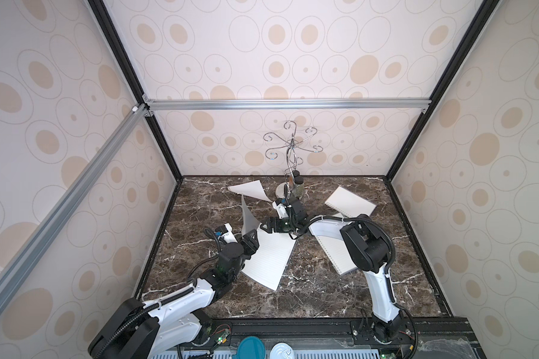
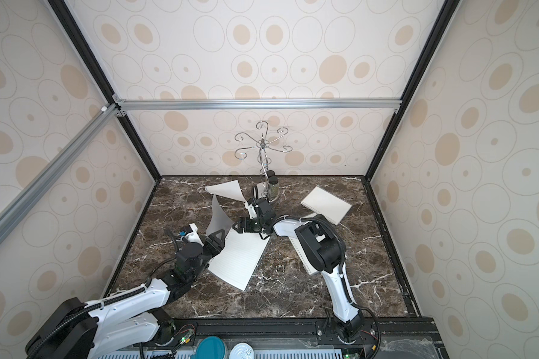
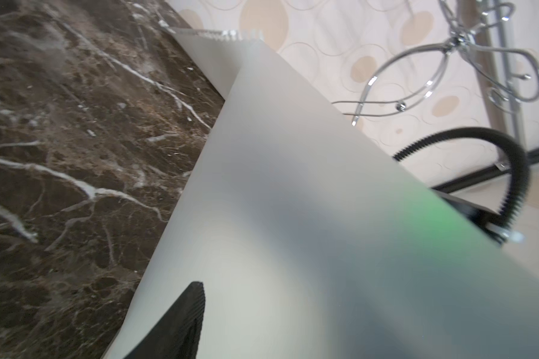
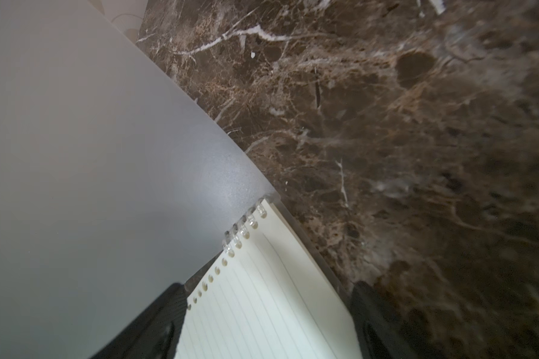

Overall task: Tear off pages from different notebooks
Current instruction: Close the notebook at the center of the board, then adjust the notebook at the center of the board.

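Open notebook (image 1: 269, 258) lies mid-worktop (image 1: 324, 295), cover (image 1: 249, 217) standing up at my left end effector (image 1: 252, 241). Can't tell if that's pinching it. Right end effector (image 1: 264, 226), fingers (image 4: 156, 314) apart, straddles the coil corner (image 4: 246, 223). The top page (image 4: 262, 310) looks light, floppy and easy to rip, so I'd pinch a free corner with the pad pinned.

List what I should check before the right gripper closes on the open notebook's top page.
1. Translucent grey plastic cover lifted off the lined paper: ok.
2. Left gripper firmly clamped on that cover: cannot tell.
3. Right gripper open, straddling the corner of the white spiral-bound lined notebook: ok.
4. Top lined page pinched for tearing: not ok, jaws stand wide.
5. Loose white punched sheet lying apart from this notebook: ok.
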